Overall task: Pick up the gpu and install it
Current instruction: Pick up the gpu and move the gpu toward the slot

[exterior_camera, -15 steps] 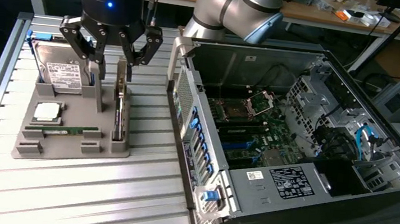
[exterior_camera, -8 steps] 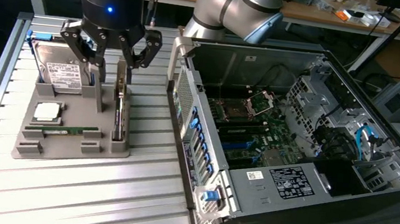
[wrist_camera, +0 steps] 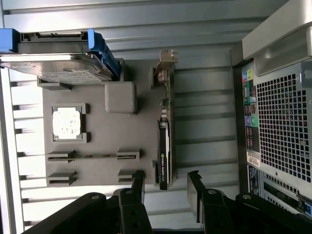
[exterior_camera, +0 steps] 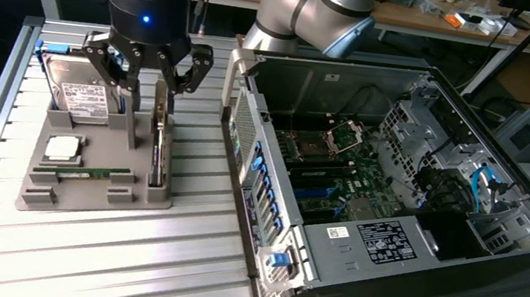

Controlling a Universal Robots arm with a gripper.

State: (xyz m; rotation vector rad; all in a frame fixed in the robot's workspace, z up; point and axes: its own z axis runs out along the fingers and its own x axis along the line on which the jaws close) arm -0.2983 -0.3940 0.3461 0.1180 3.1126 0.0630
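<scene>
The pincer (exterior_camera: pixel 147 84) hung with its jaws wide and held nothing; it stood over the grey parts tray (exterior_camera: pixel 89 200) on the slatted tabletop (exterior_camera: pixel 83 255). Seen from the wrist, the pincer (wrist_camera: pixel 166 181) was lined up with the gpu (wrist_camera: pixel 165 141); one fingertip (wrist_camera: pixel 138 181) showed on either side of the card's nearer end, each apart from it with a clear gap. The gpu (exterior_camera: pixel 157 151) stood on its long edge in a slot of the tray (wrist_camera: pixel 97 139), closest of all the parts to the pincer; its black block lay at the nearer end and its silver bracket at the farther one. To one side of the pincer, a little farther off, the narrow RAM stick (exterior_camera: pixel 82 171) (wrist_camera: pixel 92 156) stood on its long edge in its slot; just past it sat the square CPU (exterior_camera: pixel 62 146) (wrist_camera: pixel 68 122). Farther still on that side, the hard drive (exterior_camera: pixel 86 98) (wrist_camera: pixel 53 66) leaned in its holder. On the pincer's other side, past the gpu, stood the open computer case (exterior_camera: pixel 247 128) (wrist_camera: pixel 282 126); deepest inside it lay the motherboard (exterior_camera: pixel 341 180).
</scene>
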